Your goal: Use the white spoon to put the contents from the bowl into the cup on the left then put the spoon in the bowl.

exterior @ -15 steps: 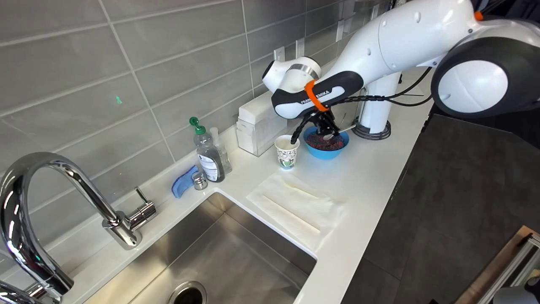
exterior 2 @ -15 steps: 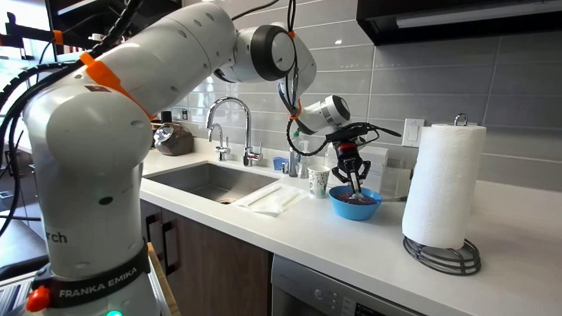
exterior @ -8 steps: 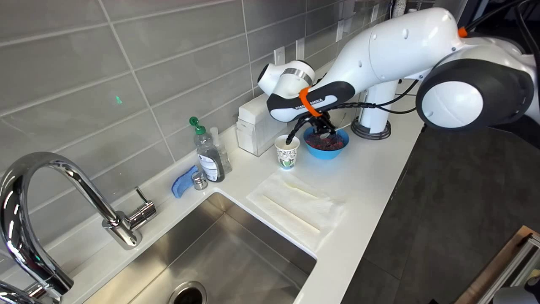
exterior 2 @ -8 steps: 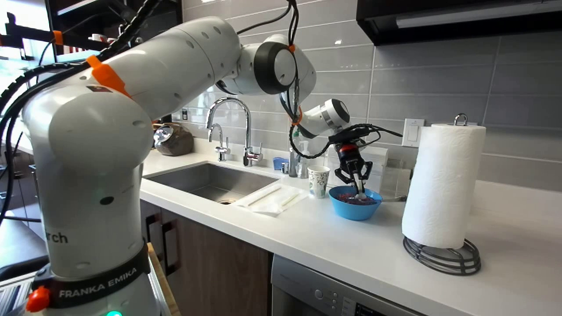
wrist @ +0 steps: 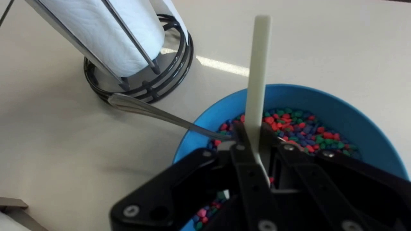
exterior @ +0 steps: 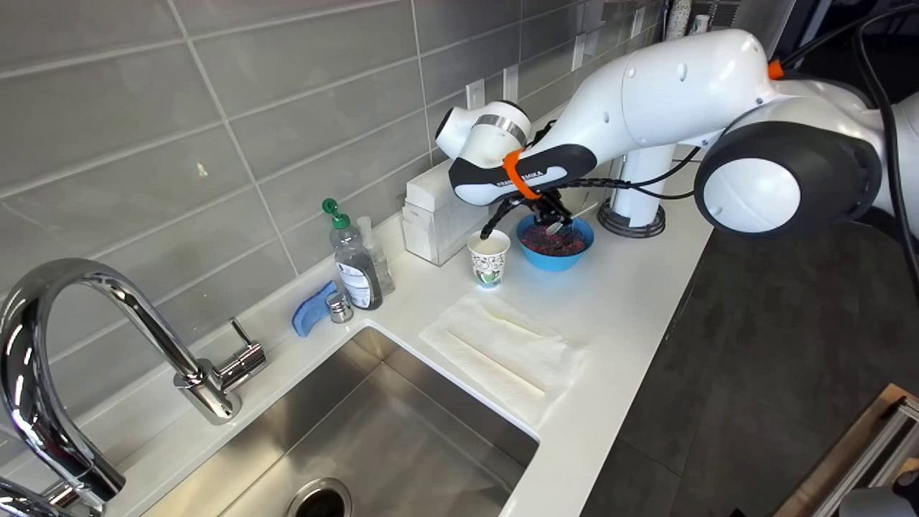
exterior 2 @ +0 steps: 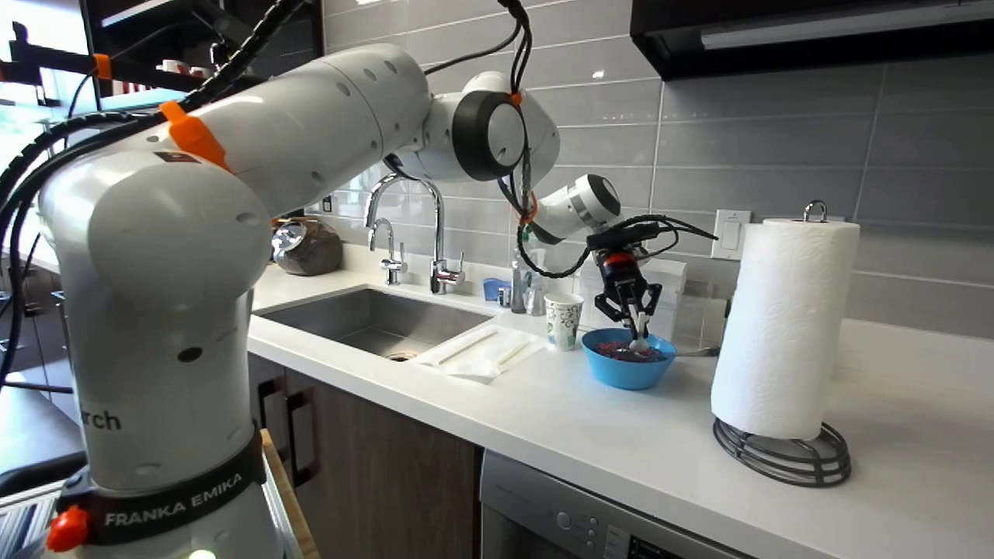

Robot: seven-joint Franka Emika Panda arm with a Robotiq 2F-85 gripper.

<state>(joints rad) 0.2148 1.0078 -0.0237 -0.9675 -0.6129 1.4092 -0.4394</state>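
The bright-blue bowl [exterior: 551, 263] shows in both exterior views [exterior 2: 626, 376] and the wrist view [wrist: 221, 110]. It holds red, green and blue pebbles. The white cup [exterior: 488, 264] with green print stands beside it, also in an exterior view [exterior 2: 563, 320]; its inside is mostly hidden. My gripper [wrist: 253, 138], over the bowl [exterior 2: 638, 330], is shut on the white spoon [wrist: 257, 67], whose handle sticks out past the fingertips. The spoon's head is hidden under the gripper in the wrist view. A metal utensil [wrist: 151, 110] rests in the bowl, its handle over the rim.
A paper-towel roll [exterior 2: 784, 334] on a wire stand is near the bowl. A paper towel [exterior: 502, 352] lies between cup and sink [exterior: 402, 438]. A white box [exterior: 441, 215], a soap bottle [exterior: 359, 276] and a blue sponge [exterior: 312, 309] line the wall.
The arm has lowered at its elbow, and the gripper has shifted slightly and tilted, still over the bowl and still holding the spoon. The bowl and cup have not moved.
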